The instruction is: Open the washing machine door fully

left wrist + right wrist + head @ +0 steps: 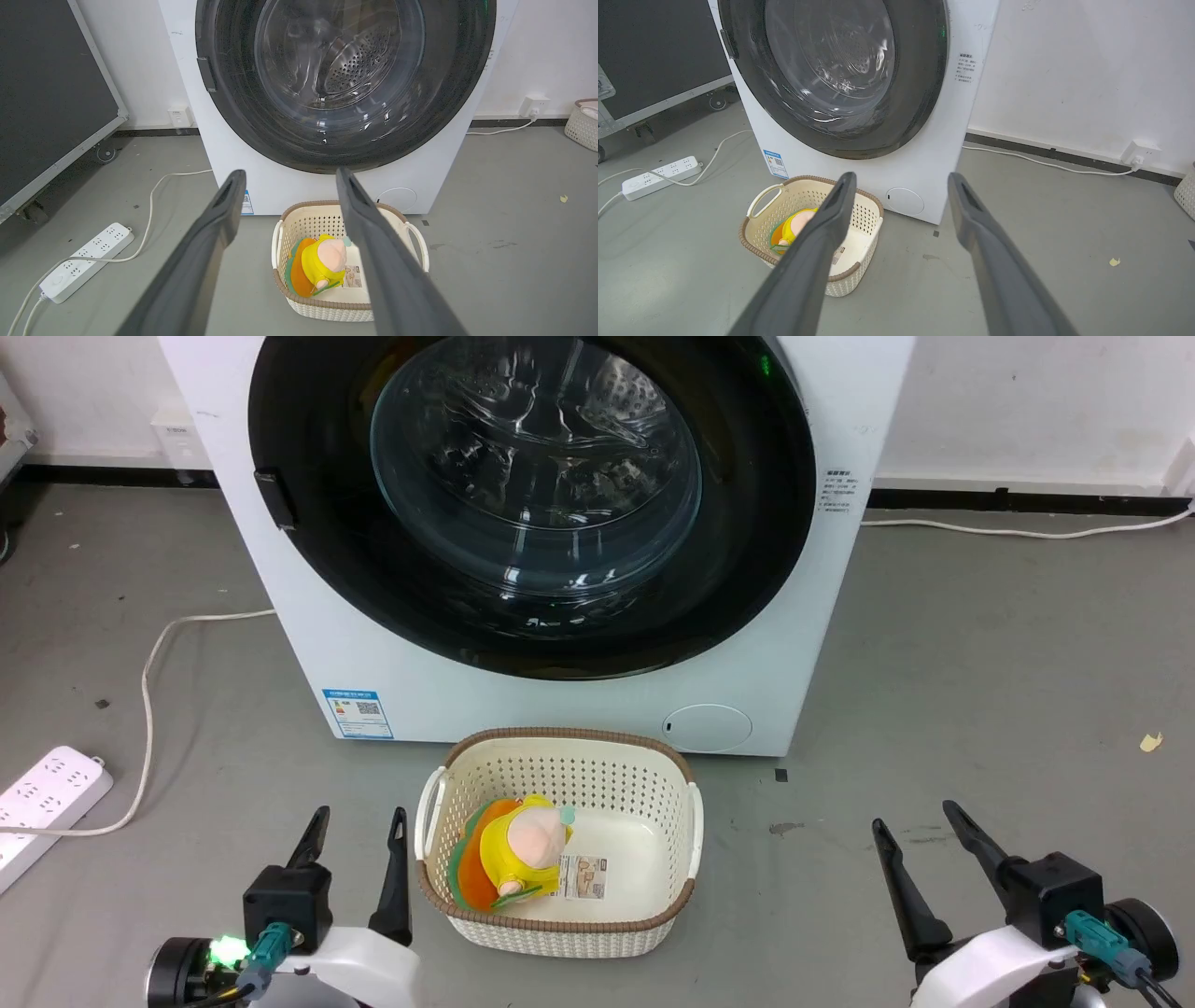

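The washing machine door (532, 495) is a big round glossy black ring with a bulging clear glass centre, lying flat and closed against the white machine front. A small dark latch tab (275, 499) sits on its left rim. The same door (345, 79) (836, 70) faces both wrist cameras. My left gripper (359, 826) is low at the lower left, open and empty, well short of the door. My right gripper (920, 817) is at the lower right, also open and empty, far from the door.
A cream woven basket (560, 775) holding a yellow and orange plush toy (523, 859) stands on the grey floor right before the machine, between my grippers. A white power strip (42, 803) and its cable lie at the left. A small round white flap (707, 728) sits low on the machine.
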Available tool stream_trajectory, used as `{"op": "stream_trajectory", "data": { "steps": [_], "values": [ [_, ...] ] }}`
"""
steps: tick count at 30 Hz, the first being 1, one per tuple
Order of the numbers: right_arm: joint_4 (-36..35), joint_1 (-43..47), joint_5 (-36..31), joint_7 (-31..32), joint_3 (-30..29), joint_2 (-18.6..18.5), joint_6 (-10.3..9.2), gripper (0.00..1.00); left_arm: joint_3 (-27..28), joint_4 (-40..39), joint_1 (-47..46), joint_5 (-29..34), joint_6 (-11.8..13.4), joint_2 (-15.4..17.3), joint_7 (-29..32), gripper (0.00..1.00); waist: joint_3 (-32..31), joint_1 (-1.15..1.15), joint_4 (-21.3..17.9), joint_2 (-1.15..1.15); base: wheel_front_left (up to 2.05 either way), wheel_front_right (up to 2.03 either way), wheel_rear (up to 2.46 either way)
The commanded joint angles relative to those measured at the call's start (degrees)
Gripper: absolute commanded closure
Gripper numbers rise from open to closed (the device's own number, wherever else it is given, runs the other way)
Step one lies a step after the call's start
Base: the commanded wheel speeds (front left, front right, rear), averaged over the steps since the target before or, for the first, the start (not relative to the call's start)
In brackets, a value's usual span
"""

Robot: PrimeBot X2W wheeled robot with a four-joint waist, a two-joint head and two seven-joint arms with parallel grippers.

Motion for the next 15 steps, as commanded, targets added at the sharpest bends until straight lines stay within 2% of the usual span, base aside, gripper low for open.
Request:
{"op": "stream_trajectory", "data": {
  "steps": [1,15],
  "values": [
    [0.31,-0.27,0.61,-0.68,0.0,0.02,0.0,0.0,-0.23,0.15,0.08,0.1,0.06,0.05,-0.57,0.0,0.01,0.0,-0.01,0.0,0.0,0.0,0.0],
    [0.65,-2.6,1.64,-2.35,-0.22,-0.1,-0.01,0.0,-1.06,0.01,-0.51,0.12,0.23,0.42,-2.25,0.0,1.7,0.0,0.27,0.0,0.0,0.0,0.0]
  ]
}}
